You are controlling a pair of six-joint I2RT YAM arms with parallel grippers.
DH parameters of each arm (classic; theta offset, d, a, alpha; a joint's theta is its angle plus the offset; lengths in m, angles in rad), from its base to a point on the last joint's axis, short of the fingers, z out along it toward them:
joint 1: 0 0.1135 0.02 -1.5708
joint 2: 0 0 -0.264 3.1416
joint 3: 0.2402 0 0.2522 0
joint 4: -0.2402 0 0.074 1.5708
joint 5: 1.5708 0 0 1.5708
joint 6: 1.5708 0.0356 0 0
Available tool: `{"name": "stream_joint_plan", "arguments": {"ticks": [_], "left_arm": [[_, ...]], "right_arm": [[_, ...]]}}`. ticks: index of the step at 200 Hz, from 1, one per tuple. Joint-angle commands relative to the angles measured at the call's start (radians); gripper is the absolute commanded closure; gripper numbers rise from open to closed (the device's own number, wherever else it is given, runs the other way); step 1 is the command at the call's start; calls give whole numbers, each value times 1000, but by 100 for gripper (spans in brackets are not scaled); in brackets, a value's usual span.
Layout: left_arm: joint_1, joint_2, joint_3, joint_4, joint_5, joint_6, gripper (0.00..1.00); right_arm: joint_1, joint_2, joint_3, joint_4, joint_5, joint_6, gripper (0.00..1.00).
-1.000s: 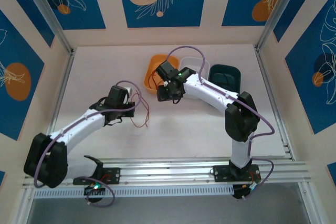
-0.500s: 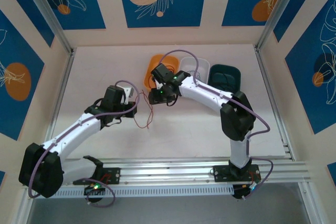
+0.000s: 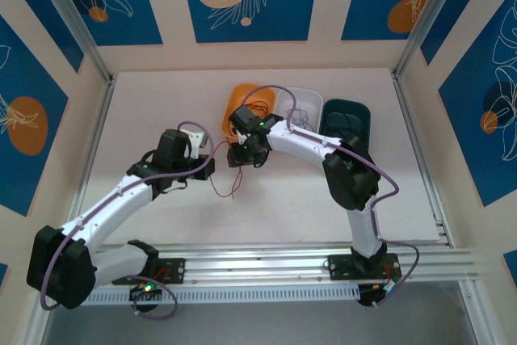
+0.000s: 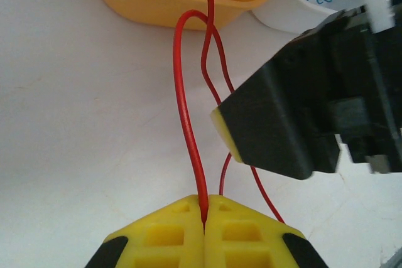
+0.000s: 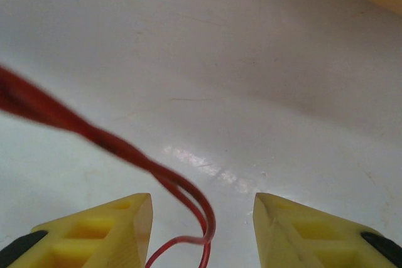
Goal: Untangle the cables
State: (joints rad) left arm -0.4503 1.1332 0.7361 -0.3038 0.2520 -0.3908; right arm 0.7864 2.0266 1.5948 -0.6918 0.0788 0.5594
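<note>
Red cable [image 3: 233, 186] lies in loose loops on the white worktop [image 3: 161, 103] in the overhead view, between the left fingers [image 3: 207, 169] and the right fingers [image 3: 241, 156]. It is close to an orange bowl [image 3: 236, 101] that holds more wire. A white tray [image 3: 307, 101] and a dark tray [image 3: 347, 115] sit beside the bowl.

From the left wrist, the left fingers are clenched on one strand of the red cable, which runs up toward the bowl. The right fingers hang just beside that strand.

From the right wrist, the right fingers stand apart, released, with a red loop lying between their tips.
</note>
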Motion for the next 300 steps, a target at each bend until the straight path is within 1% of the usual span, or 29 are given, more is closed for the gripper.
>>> {"name": "stream_joint_plan", "arguments": {"ticks": [1, 39, 93, 137, 155, 170, 200, 226, 273, 300], "left_arm": [[-8, -38, 44, 12, 55, -18, 100], [-5, -92, 64, -1, 39, -18, 100], [2, -170, 87, -78, -104, -1, 100], [15, -212, 111, -120, -163, 22, 100], [17, -220, 131, -137, -166, 33, 100], [19, -221, 149, -150, -160, 43, 100], [17, -229, 171, -157, -167, 54, 100], [18, -222, 204, -156, -183, 71, 100], [18, -157, 306, -89, -198, 109, 100], [18, -78, 368, -3, -154, 98, 100]], "right_arm": [[6, 33, 17, -16, 15, 11, 54], [-17, 37, -17, -23, 46, 39, 54], [-84, -22, -128, -16, 77, 72, 56], [-151, -89, -235, 0, 85, 92, 65], [-172, -117, -263, 0, 83, 97, 69], [-178, -144, -278, 1, 76, 97, 69], [-169, -184, -279, 6, 56, 84, 68], [-149, -227, -259, -6, 71, 67, 67], [-142, -352, -248, -41, 149, 56, 60], [-147, -446, -257, -62, 223, 43, 56]]}}
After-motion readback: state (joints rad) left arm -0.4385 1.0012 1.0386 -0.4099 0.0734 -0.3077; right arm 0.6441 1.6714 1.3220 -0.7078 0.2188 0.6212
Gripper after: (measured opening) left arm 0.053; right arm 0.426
